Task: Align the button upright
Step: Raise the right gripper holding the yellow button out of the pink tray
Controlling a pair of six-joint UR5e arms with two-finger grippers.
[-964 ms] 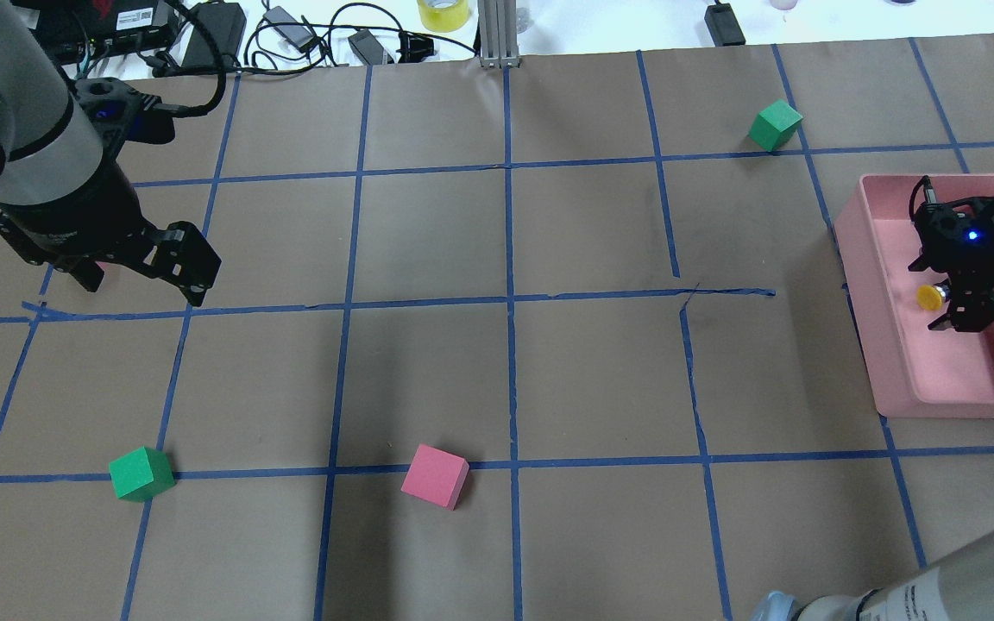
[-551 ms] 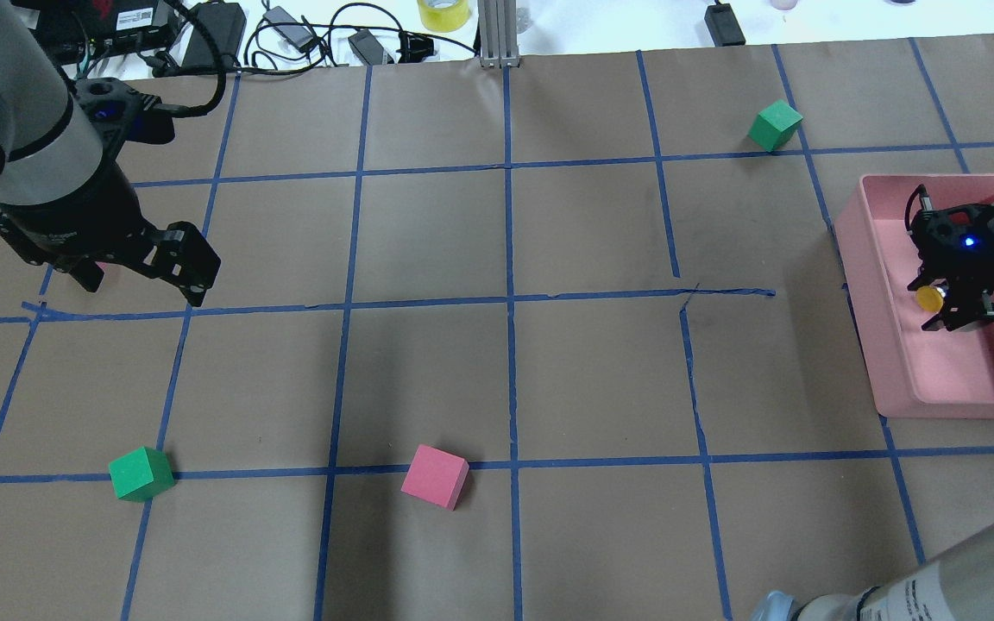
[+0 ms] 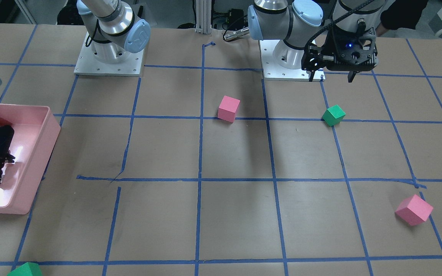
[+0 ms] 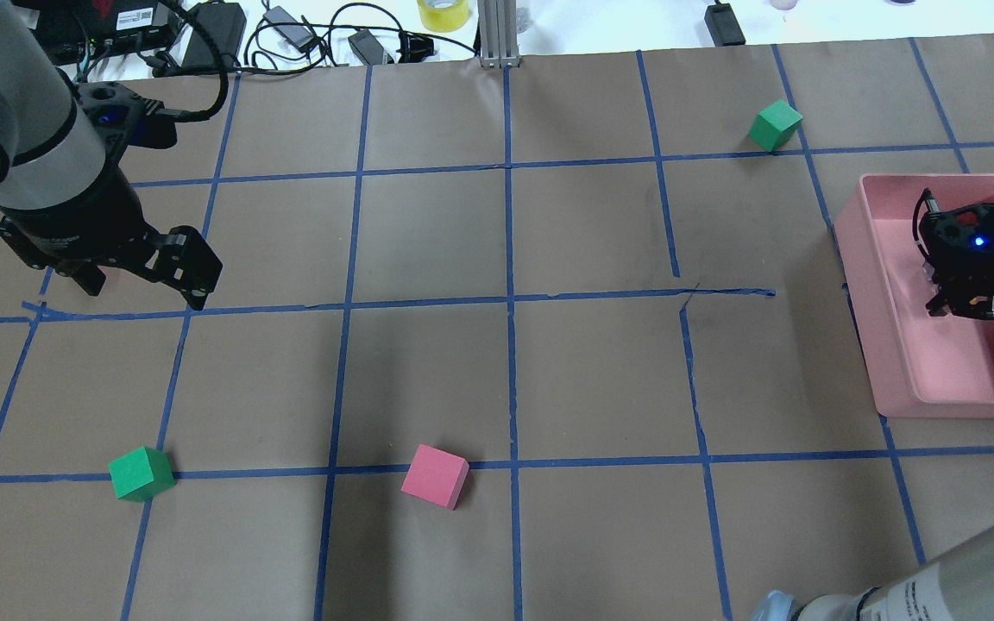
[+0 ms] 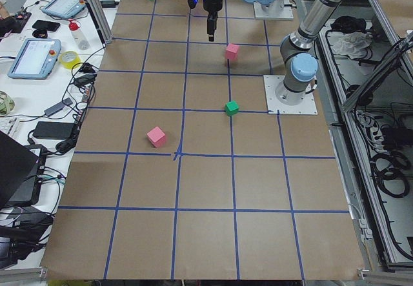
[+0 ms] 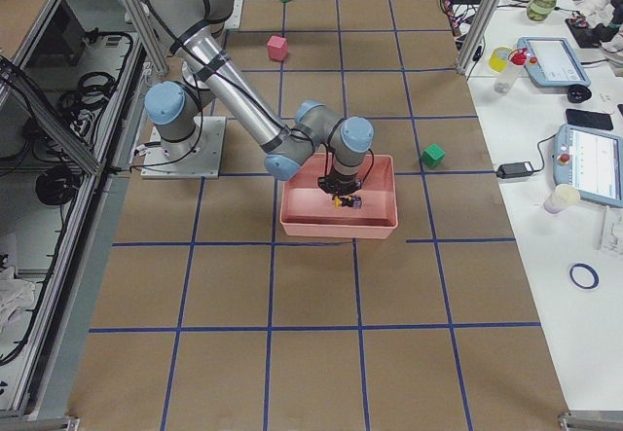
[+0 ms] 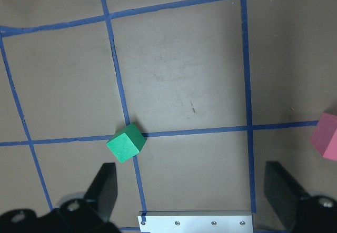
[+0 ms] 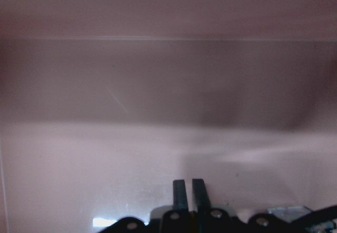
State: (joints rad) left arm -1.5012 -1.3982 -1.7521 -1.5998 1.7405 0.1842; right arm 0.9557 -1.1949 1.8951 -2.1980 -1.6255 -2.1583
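Note:
The button shows only in the exterior right view, as a small yellow cap [image 6: 338,200] under my right gripper, inside the pink bin [image 4: 872,345]. In the overhead view the right gripper [image 4: 965,304] covers it. In the right wrist view the right gripper [image 8: 188,186] has its two fingers almost together just above the bin floor, with nothing between the tips. I cannot tell whether it touches the button. My left gripper [image 4: 141,285] hangs open and empty above the table at the far left.
A green cube [image 4: 141,473] and a pink cube [image 4: 435,476] lie near the front, and another green cube [image 4: 776,124] lies at the back right. A second pink cube [image 3: 414,209] lies by the left arm. Cables lie along the back edge.
The right gripper's jaws have narrowed and it has shifted slightly right in the bin. It now covers the yellow cap that showed at its left side. The left arm has barely moved.

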